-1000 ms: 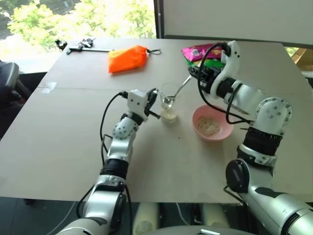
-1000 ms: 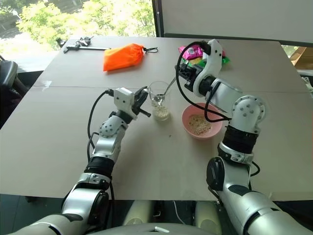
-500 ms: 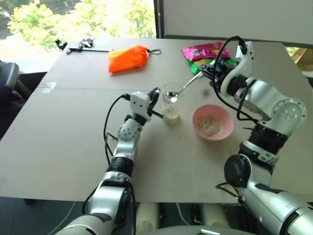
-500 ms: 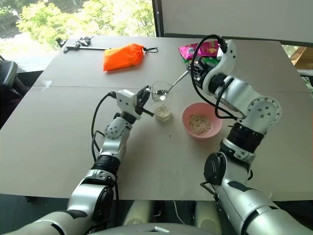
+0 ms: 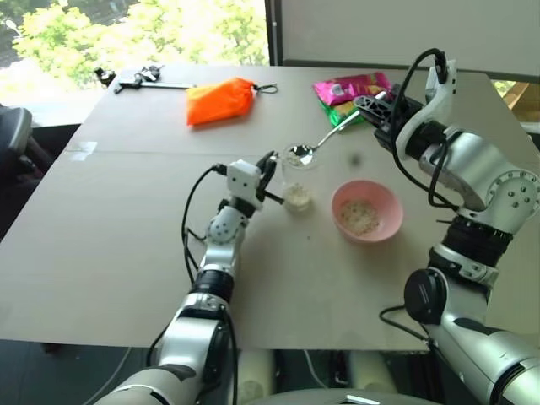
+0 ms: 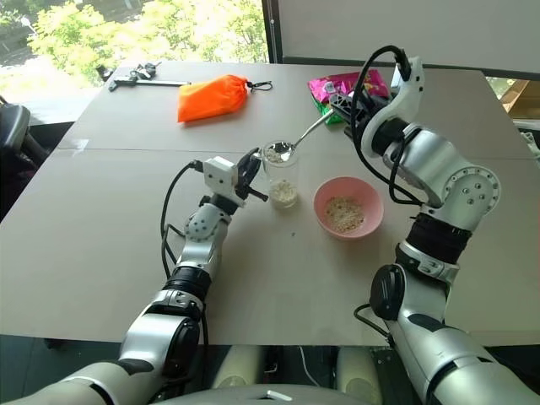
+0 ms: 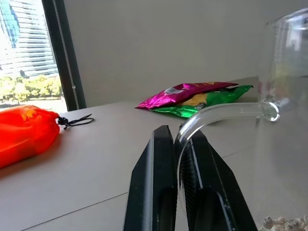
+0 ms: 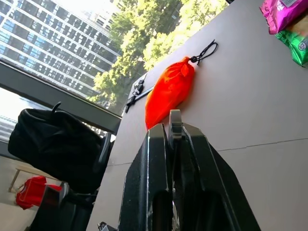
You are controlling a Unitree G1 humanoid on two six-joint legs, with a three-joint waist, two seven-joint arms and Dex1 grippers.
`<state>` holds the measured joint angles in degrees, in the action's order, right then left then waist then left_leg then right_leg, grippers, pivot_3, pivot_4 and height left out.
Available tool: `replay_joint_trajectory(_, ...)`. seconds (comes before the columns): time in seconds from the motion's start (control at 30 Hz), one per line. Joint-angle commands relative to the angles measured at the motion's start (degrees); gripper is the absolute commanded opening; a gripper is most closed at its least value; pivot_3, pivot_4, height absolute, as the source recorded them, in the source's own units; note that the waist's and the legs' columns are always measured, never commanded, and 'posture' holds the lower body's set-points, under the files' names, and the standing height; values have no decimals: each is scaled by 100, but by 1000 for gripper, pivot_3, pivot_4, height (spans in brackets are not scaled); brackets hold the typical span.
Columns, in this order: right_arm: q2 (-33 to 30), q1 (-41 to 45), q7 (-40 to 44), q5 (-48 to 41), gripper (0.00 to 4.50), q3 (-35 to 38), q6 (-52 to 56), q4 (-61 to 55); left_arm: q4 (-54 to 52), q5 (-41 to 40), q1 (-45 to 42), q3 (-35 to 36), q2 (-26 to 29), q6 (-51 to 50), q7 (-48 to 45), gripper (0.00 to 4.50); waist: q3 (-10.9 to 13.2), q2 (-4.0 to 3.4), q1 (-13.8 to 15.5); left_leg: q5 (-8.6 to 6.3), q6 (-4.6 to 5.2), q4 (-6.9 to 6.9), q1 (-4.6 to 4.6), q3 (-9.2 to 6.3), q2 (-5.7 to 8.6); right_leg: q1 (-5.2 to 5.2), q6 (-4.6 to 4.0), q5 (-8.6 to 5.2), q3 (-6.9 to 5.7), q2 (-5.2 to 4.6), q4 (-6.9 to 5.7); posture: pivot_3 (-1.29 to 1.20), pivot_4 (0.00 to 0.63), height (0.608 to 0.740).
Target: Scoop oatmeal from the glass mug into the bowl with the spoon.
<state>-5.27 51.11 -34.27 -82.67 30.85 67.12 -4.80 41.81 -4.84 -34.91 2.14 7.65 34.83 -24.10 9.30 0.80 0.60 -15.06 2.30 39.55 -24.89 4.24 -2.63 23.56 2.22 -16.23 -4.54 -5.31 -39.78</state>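
The clear glass mug [image 5: 295, 184] stands on the table left of the pink bowl [image 5: 381, 196]; a little oatmeal [image 5: 294, 199] lies at the mug's bottom. My left gripper [image 5: 272, 175] is shut on the mug's glass handle [image 7: 226, 111], its black fingers [image 7: 156, 192] pressed together on it. My right gripper [image 5: 366, 106] is shut on the spoon's thin handle and holds it sloping down toward the mug. The spoon [image 5: 325, 138] has its head just above the mug's rim, with pale flakes on it. More oatmeal [image 5: 361, 216] lies in the bowl.
An orange pouch [image 5: 221, 99] lies at the table's far left, pink and green snack packets [image 5: 350, 89] behind my right gripper, and a small metal tool [image 5: 143, 78] at the far corner. A black bag [image 8: 53, 144] sits beyond the table's left edge.
My right gripper rose and moved right, rolling its wrist, and lifted the spoon's head out of the mug to just above the rim. The left gripper and mug moved slightly right.
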Motion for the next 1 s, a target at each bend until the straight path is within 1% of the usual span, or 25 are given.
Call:
replay_joint_trajectory(0.03,-128,10,-40,-461,0,-62,-390,-77,16,-42,-88,-44,-74,159,-86,17,0,0,-3,0,0,0,0,0,0,0,0,0,0,0,0,0,150,696)
replay_joint_trajectory(0.2,-344,-17,-328,-1082,0,-37,-860,-31,31,-61,-97,-30,-82,195,-155,17,1,0,3,0,0,-2,-2,1,-1,3,0,0,1,1,1,0,150,696)
replay_joint_trajectory(0.37,-641,-201,-654,-1716,0,-176,-1337,-132,54,-75,-111,-19,-102,223,-207,17,1,0,5,0,0,-2,-3,1,-1,3,0,0,1,1,3,0,150,696)
replay_joint_trajectory(0.5,-917,-644,-837,-2426,0,-165,-1592,-468,104,-75,-143,-7,-126,248,-214,17,1,0,7,0,0,-2,-3,2,-2,3,0,0,2,1,2,0,150,696)
replay_joint_trajectory(0.6,-1291,-1142,-865,-2920,0,-181,-1752,-755,127,-86,-146,12,-122,268,-238,17,1,-1,21,0,1,-2,-9,-1,-1,2,1,0,-1,-1,9,0,150,696)
replay_joint_trajectory(0.73,-1697,-1805,-550,-3033,0,-26,-1727,-967,180,-103,-135,38,-93,284,-281,17,1,-1,9,-11,19,-2,-6,0,-2,2,1,0,0,0,7,0,150,696)
replay_joint_trajectory(0.83,-1952,-2140,-309,-3033,0,8,-1680,-935,193,-104,-135,33,-93,276,-297,17,1,-1,10,-12,22,-2,-2,0,-3,2,1,0,2,3,3,0,150,696)
replay_joint_trajectory(1.0,-2737,-2599,119,-2971,0,-202,-1544,-778,244,-101,-166,28,-98,274,-332,17,2,-1,13,-13,23,-2,1,3,-4,1,1,0,7,5,4,0,150,696)
